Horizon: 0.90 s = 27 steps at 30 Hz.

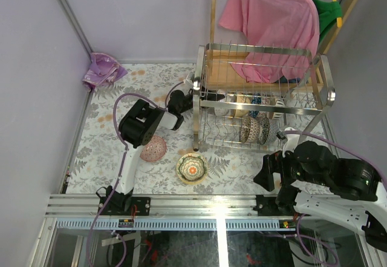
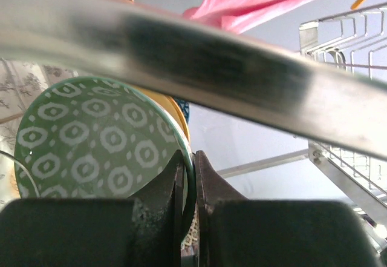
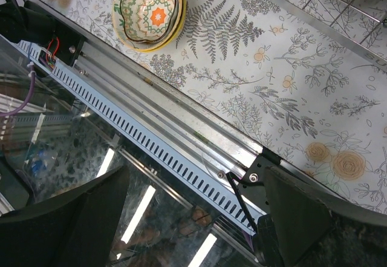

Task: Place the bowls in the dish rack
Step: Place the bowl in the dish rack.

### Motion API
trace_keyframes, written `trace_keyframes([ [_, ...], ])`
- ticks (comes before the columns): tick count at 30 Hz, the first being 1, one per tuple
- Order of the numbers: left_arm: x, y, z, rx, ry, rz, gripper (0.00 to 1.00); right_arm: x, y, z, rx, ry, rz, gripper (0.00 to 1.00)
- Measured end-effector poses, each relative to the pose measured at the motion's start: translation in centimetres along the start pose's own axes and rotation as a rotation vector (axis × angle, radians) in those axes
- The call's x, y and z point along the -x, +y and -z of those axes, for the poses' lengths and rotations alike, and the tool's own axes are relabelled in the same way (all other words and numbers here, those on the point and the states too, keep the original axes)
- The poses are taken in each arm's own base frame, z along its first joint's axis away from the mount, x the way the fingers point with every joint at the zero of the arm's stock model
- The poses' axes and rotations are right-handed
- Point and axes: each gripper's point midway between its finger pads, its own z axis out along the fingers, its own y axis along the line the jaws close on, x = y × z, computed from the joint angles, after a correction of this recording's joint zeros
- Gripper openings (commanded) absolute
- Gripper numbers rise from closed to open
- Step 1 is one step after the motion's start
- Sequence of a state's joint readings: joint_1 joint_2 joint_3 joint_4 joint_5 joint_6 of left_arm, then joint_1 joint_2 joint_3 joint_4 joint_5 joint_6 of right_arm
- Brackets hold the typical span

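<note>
1. the left tool (image 2: 188, 158) is clenched on the rim of a green patterned bowl (image 2: 91, 140), holding it on edge just under a steel bar at the left end of the dish rack (image 1: 198, 115).
2. the right tool (image 3: 193, 218) is released, its fingers wide apart with nothing between them, over the near edge of the worktop (image 3: 314, 85).
3. the rack stands at the far right of the worktop; several bowls (image 1: 254, 129) stand on edge in its lower tier.
4. a pink bowl (image 1: 153, 148) and a flower-patterned bowl (image 1: 191, 168) lie on the worktop in front of the rack, near each other but apart.
</note>
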State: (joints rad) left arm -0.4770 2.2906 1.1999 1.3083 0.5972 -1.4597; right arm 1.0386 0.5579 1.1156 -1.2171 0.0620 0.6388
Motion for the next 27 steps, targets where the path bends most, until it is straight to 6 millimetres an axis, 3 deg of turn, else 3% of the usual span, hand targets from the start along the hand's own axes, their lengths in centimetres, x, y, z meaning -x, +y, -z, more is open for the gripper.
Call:
trace_keyframes([
  [13,0.1,0.9,-0.9,0.131,0.002,-0.105,0.03,-0.3,-0.3,0.3,0.012,-0.017,0.001,0.99],
  [22,-0.2,1.3,-0.6,0.292,0.021,-0.191,0.35,-0.3,-0.3,0.4,0.016,-0.023,0.0,0.99],
  [27,-0.3,1.7,0.0,0.356,0.028,-0.222,0.39,-0.4,-0.3,0.6,0.02,-0.029,-0.001,0.99],
])
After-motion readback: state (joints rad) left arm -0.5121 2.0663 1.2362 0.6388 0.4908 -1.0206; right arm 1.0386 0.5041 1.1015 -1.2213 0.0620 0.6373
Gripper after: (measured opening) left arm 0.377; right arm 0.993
